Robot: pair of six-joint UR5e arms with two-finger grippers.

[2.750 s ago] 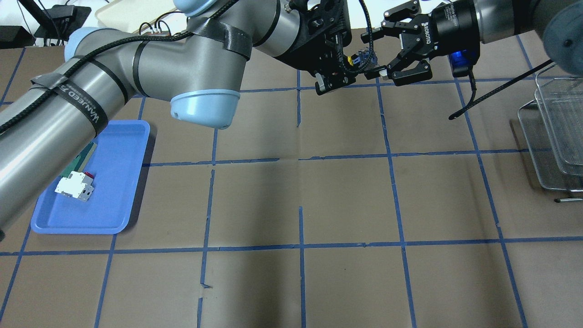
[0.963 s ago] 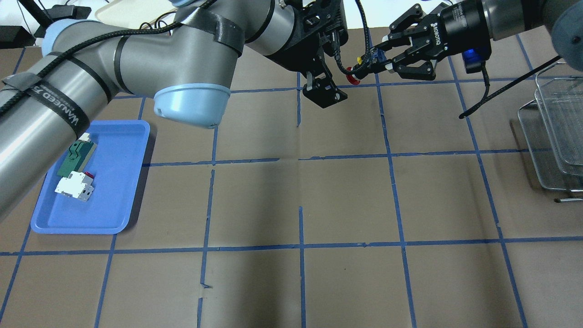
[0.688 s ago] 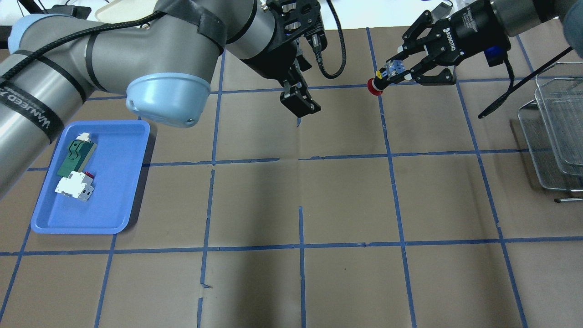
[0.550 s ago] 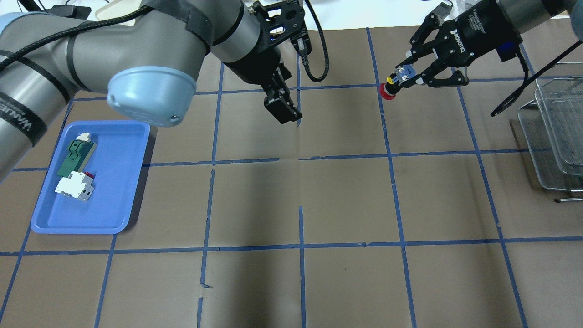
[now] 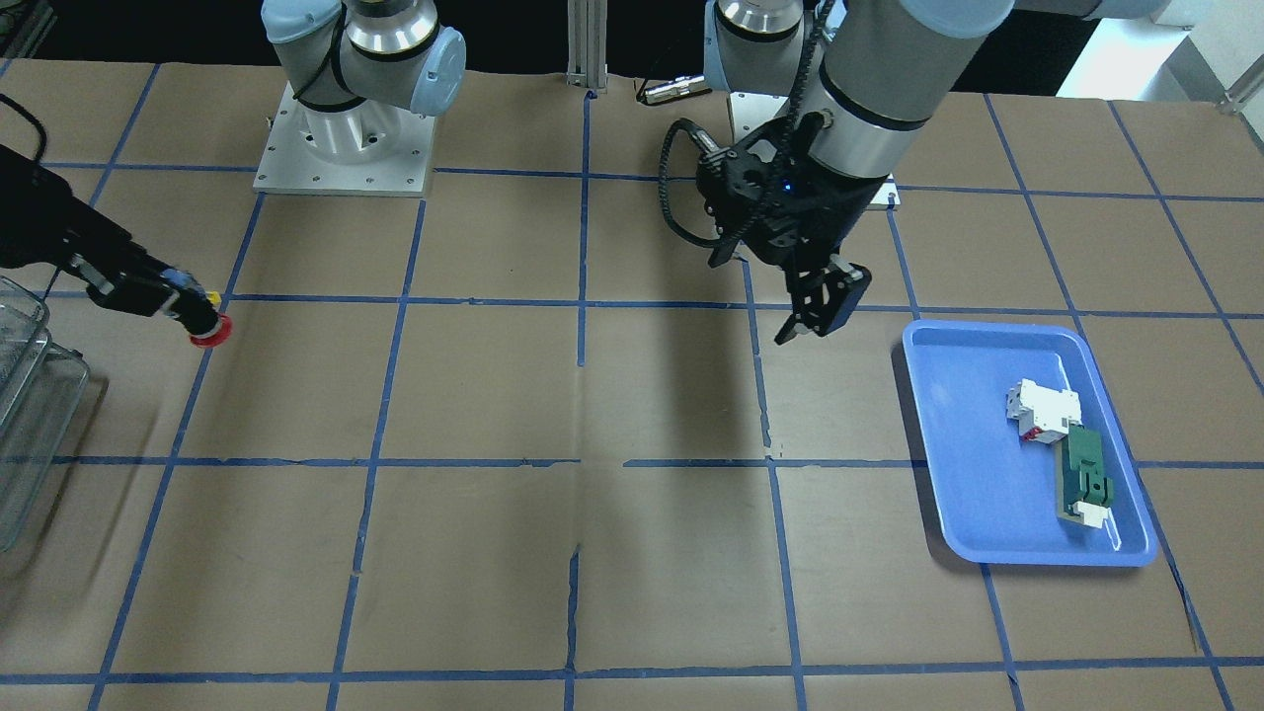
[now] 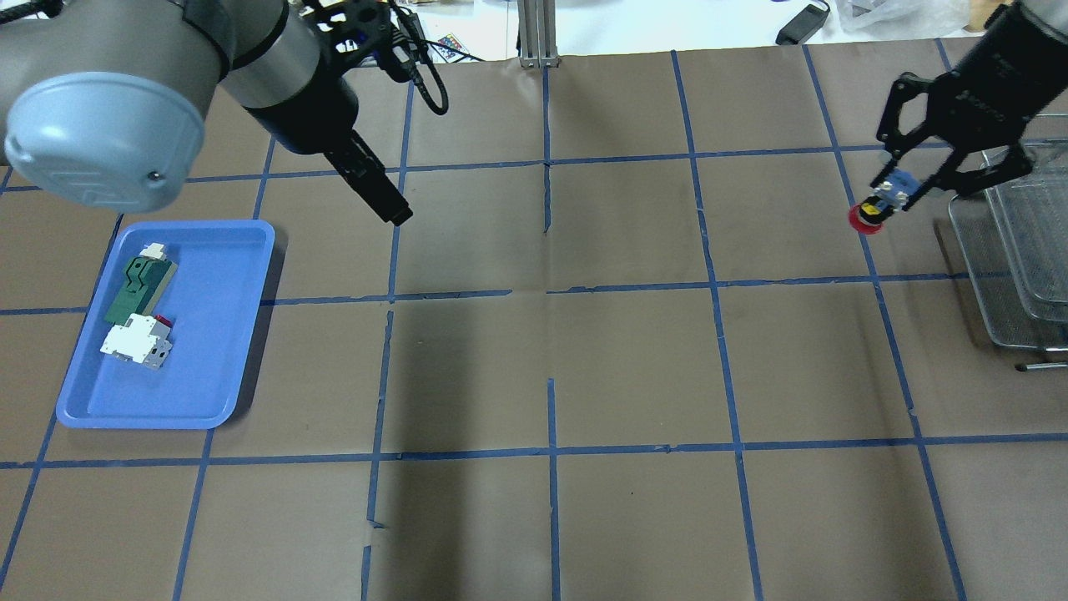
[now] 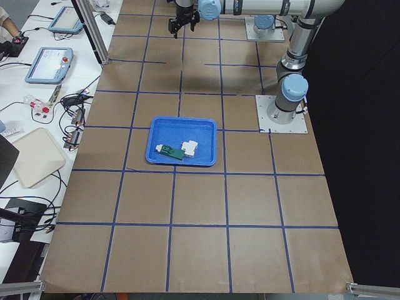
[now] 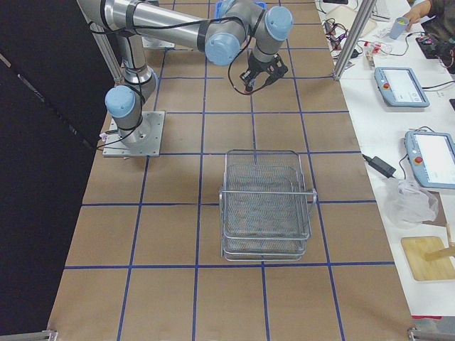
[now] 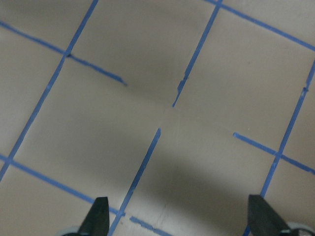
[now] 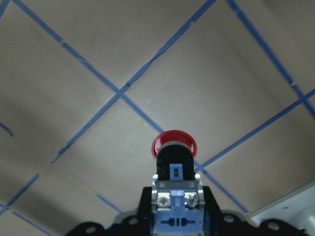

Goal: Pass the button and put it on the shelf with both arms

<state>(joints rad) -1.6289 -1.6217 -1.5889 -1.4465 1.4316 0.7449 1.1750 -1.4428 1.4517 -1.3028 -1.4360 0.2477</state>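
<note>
The button [image 6: 869,215], red cap with a black collar and a bluish rear block, hangs above the table. My right gripper [image 6: 897,188] is shut on its rear block, and the cap points down and away from the fingers. The right wrist view shows the button [image 10: 173,146] sticking out past the right gripper [image 10: 174,206]. From the front, the button [image 5: 205,331] is just off the shelf [image 5: 25,395]. In the overhead view the shelf [image 6: 1026,250] stands at the right edge, close to the button. My left gripper [image 6: 388,204] is open and holds nothing; its fingertips [image 9: 101,219] stand wide apart.
A blue tray [image 6: 209,359] lies at the left with a white-and-red breaker block [image 6: 133,342] and a flat green part [image 6: 140,288] in it. The left gripper hovers just right of the tray's far corner. Brown paper with blue tape lines covers the table.
The right gripper shut on the button and the left gripper let go. The right arm carried the button right toward the shelf. The left arm drew back left toward the tray.
</note>
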